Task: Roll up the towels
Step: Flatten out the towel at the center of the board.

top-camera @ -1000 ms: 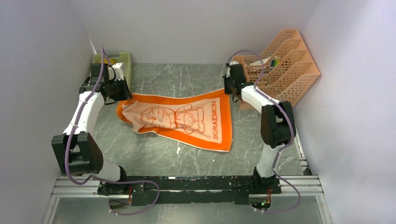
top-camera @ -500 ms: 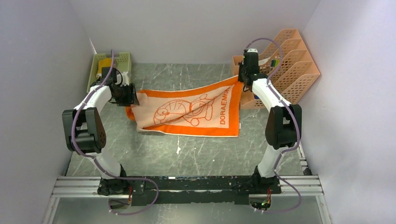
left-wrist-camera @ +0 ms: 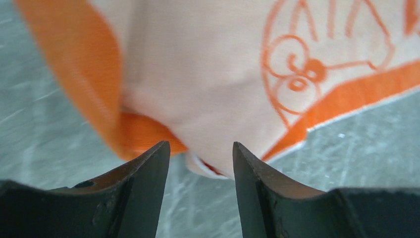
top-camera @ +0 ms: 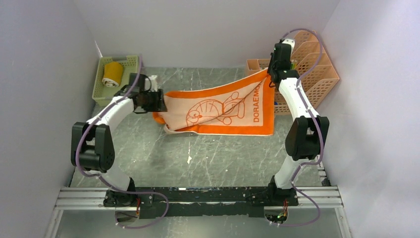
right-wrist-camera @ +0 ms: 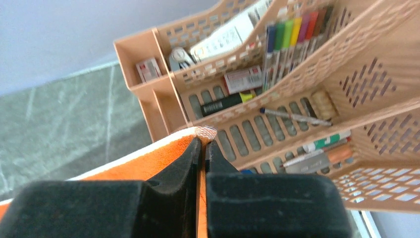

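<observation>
The orange towel [top-camera: 223, 109] with its orange cartoon print hangs stretched between my two grippers, its lower edge lying on the table. My right gripper [top-camera: 270, 74] is shut on the towel's right corner [right-wrist-camera: 148, 166] and holds it up in front of the peach rack; its fingertips [right-wrist-camera: 203, 141] are pressed together on the cloth. My left gripper [top-camera: 159, 100] is at the towel's left end, jaws open [left-wrist-camera: 200, 146], with the bunched towel [left-wrist-camera: 213, 89] just past the tips and bare table between them. The mustard-yellow towel [top-camera: 113, 73] lies rolled in the green basket.
The green mesh basket [top-camera: 130, 62] stands at the back left. The peach file rack [top-camera: 307, 69], holding pens and small items [right-wrist-camera: 297, 74], stands at the back right, right behind the right gripper. A small white scrap [top-camera: 189, 159] lies on the grey table.
Both arms have swung right, the right one also toward the back, dragging the orange towel along. The right gripper has lifted its corner up to the rack. The rolled yellow towel has come fully into view.
</observation>
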Tool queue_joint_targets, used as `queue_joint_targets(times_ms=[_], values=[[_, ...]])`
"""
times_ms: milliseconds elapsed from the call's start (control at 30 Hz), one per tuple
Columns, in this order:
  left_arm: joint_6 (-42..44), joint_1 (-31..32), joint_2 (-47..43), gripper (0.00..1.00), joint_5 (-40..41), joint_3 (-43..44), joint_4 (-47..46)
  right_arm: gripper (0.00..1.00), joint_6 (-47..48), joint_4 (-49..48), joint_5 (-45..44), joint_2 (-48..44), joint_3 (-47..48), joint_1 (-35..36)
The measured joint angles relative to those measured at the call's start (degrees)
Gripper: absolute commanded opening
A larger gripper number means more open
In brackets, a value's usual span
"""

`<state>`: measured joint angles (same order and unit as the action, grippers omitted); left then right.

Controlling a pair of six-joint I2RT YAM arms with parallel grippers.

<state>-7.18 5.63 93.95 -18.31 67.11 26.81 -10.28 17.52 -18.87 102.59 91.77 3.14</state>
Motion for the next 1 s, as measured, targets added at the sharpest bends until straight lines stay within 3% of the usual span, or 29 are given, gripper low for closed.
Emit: queue_joint_targets(times_ms=[133, 267, 467, 833, 1000], values=[[-4.2, 7.2, -0.6, 0.58, -0.4, -1.0, -4.8, 0.0, 0.0, 0.6, -0.3, 0.0, 4.8, 0.1], [-6.9, 8.0, 3.0, 0.48, -0.5, -0.8, -10.1, 0.0, -0.1, 0.8, 1.1, 0.0, 6.9, 0.1], [-10.4, 10.0, 12.8, 0.49, -0.8, -2.8, -16.0, 0.0, 0.1, 1.2, 3.3, -0.1, 5.4, 0.3], [-29.6, 23.5, -2.8, 0.44, -2.4, -28.0, -32.8, 0.0, 0.2, 1.7, 6.5, -1.3, 3.4, 0.3], [-39.5, 32.3, -6.6, 0.51, -2.2, -32.9, -36.9, 0.0, 0.2, 1.7, 7.7, -2.8, 3.4, 0.3]])
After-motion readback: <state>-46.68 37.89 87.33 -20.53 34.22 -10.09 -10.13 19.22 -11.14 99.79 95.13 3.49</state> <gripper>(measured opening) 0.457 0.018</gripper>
